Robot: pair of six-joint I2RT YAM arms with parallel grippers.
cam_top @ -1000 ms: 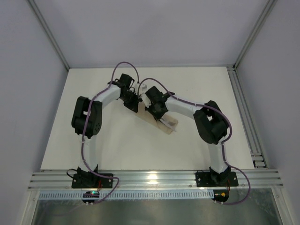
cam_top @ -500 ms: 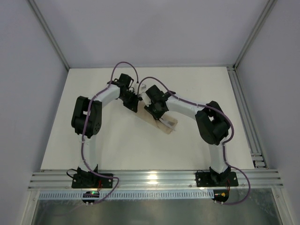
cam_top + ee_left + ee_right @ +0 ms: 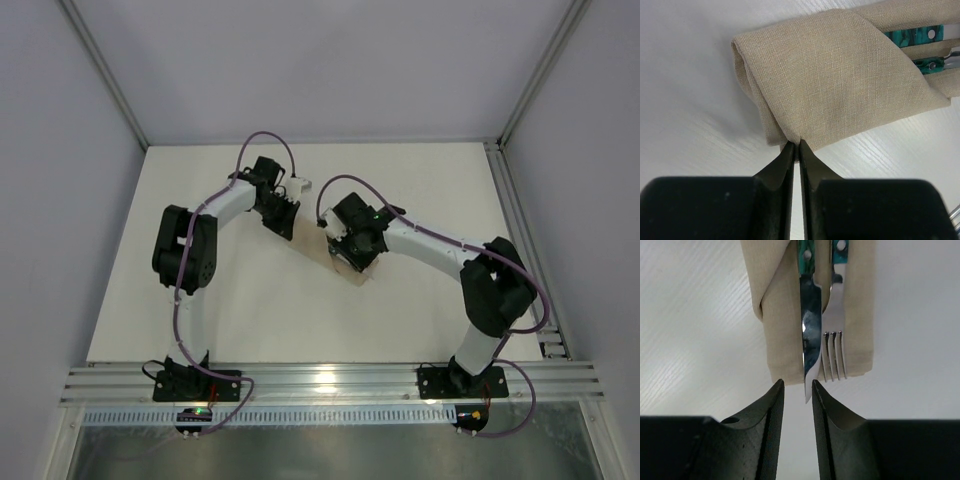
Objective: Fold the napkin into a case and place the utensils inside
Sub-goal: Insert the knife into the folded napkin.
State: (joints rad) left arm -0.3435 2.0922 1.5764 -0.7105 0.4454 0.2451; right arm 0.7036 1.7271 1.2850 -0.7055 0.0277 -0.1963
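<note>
White table (image 3: 200,300), matt surface with a faint linear grain. Lying directly on it, near the middle and slightly toward the far side: the case (image 3: 840,80), a beige cloth pouch, flat, set diagonally from far-left to near-right.

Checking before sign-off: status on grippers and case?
Left fingers pinched on case end. Right fingers open, astride knife tip. Knife and fork in case, heads showing. Nothing in the way.
</note>
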